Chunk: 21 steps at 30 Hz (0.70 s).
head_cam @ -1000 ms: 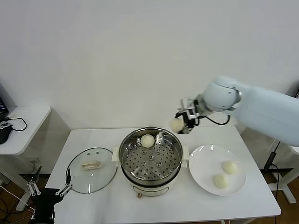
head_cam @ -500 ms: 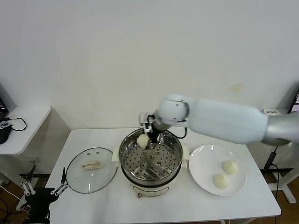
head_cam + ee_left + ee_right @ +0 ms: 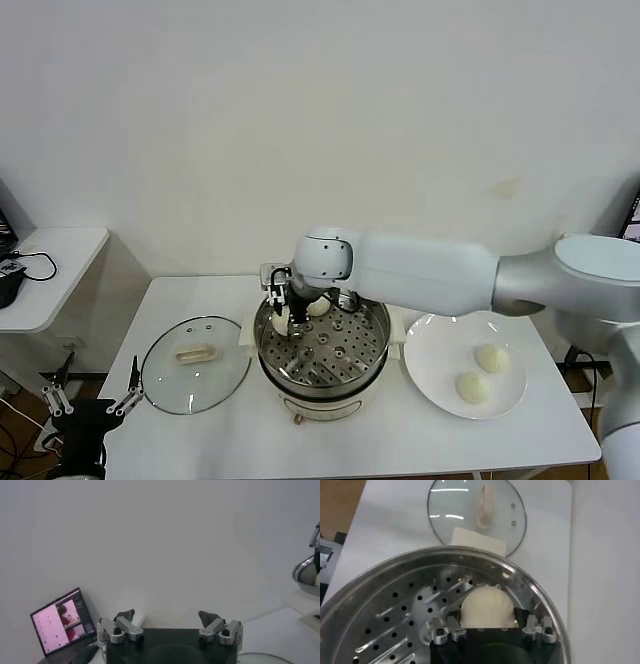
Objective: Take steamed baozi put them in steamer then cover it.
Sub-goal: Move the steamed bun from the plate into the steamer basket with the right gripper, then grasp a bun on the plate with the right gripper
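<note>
My right gripper reached into the steamer at its left side, fingers clamped on a steamed baozi just above the perforated tray. My left gripper waited well above table height, fingers spread.

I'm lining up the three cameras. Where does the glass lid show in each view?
Head view: the lid lies flat on the table, on the robot's left of the steamer.
Left wrist view: only a sliver of its rim, at the bottom edge near the left end effector.
Right wrist view: the lid lies beyond the steamer's rim.
Shared landmark: the steamer, whose edge also shows in the left wrist view.
</note>
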Each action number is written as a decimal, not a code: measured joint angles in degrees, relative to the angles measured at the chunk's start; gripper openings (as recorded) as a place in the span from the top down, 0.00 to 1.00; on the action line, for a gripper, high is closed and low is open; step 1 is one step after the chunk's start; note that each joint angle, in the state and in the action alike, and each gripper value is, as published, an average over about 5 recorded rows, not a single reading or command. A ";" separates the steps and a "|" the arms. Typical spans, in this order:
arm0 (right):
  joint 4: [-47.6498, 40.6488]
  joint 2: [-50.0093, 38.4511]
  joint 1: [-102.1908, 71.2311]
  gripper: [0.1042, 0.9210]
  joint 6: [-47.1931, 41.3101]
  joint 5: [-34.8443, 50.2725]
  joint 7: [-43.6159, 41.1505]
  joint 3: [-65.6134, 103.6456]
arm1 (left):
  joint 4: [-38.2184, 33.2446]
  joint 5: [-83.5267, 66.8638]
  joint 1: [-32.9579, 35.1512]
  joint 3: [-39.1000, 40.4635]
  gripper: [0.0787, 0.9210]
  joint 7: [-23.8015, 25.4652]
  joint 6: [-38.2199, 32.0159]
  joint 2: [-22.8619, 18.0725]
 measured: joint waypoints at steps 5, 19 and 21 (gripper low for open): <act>-0.62 0.96 -0.55 0.30 -0.26 -0.38 -0.20 -0.31 | 0.14 -0.12 -0.11 -0.05 0.12 0.01 0.00 0.12; 2.49 -2.44 3.55 0.12 1.00 -3.82 -6.44 -0.63 | 0.27 -0.21 -0.26 -0.09 0.12 0.04 -0.02 0.00; 3.86 -4.24 5.12 0.12 1.81 -4.68 -8.04 -0.81 | 0.25 -0.21 -0.36 0.00 0.12 0.09 -0.02 0.00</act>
